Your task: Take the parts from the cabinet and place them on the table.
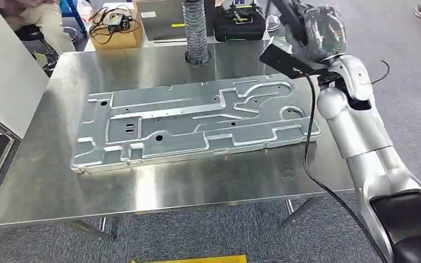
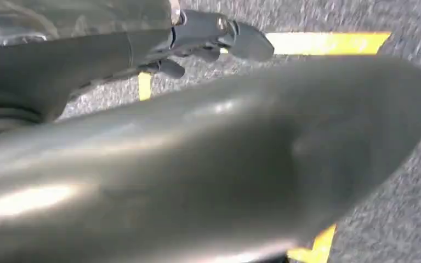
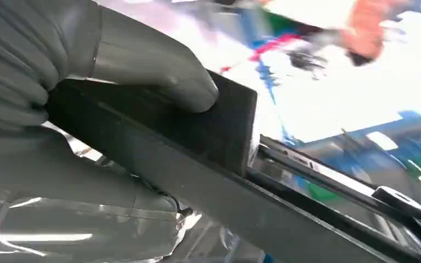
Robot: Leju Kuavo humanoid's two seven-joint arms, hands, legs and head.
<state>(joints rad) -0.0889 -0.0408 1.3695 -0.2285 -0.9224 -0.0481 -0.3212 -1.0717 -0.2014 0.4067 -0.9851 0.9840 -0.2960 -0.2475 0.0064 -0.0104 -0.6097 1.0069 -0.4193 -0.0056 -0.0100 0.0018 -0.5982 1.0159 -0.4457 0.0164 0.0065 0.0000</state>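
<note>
Head view: my right hand (image 1: 312,30), wrapped in clear plastic, is raised over the surface's (image 1: 44,192) far right corner, gripping a flat dark part (image 1: 285,61); its long axis slants up, away from the large metal plate (image 1: 197,123).

Left wrist view: my left hand (image 2: 208,38) hangs over the floor, fingers open, holding nothing.

Right wrist view: my thumb (image 3: 159,71) presses the dark part's face, fingers beneath.

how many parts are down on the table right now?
1: the large stamped metal panel lies flat mid-table. The right hand holds a dark flat part above the far right edge, not set down.
</note>
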